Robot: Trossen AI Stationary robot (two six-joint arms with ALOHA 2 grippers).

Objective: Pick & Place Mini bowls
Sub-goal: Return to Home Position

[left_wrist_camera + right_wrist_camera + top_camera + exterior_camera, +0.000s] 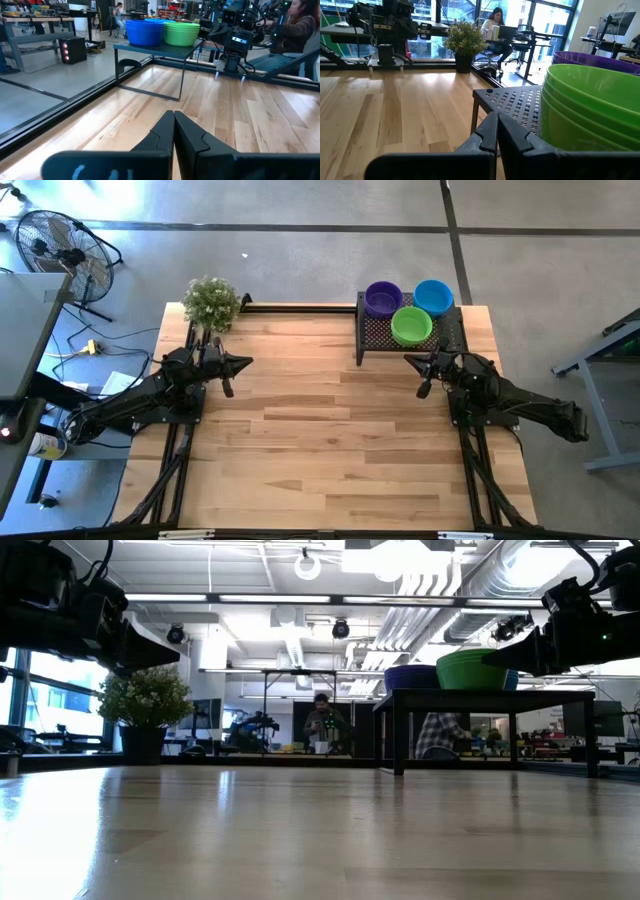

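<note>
I read the job as all but done: the mini bowls sit on the black mesh shelf (452, 336) at the far right corner of the tabletop (330, 450). They are sorted into a purple stack (383, 298), a blue stack (434, 296) and a green stack (411, 326) nearest the shelf's front edge. My right pincer (497, 116) has its fingers pressed together on nothing. It hangs just on the near side of that shelf and points across the tabletop toward the other arm. So the green stack lies off to its side and close, not ahead of it. The right arm is much the nearer to the bowls, and I'd mind its clearance from them. My left pincer (174, 117), also closed and empty, waits by the left edge, well apart from the bowls.
</note>
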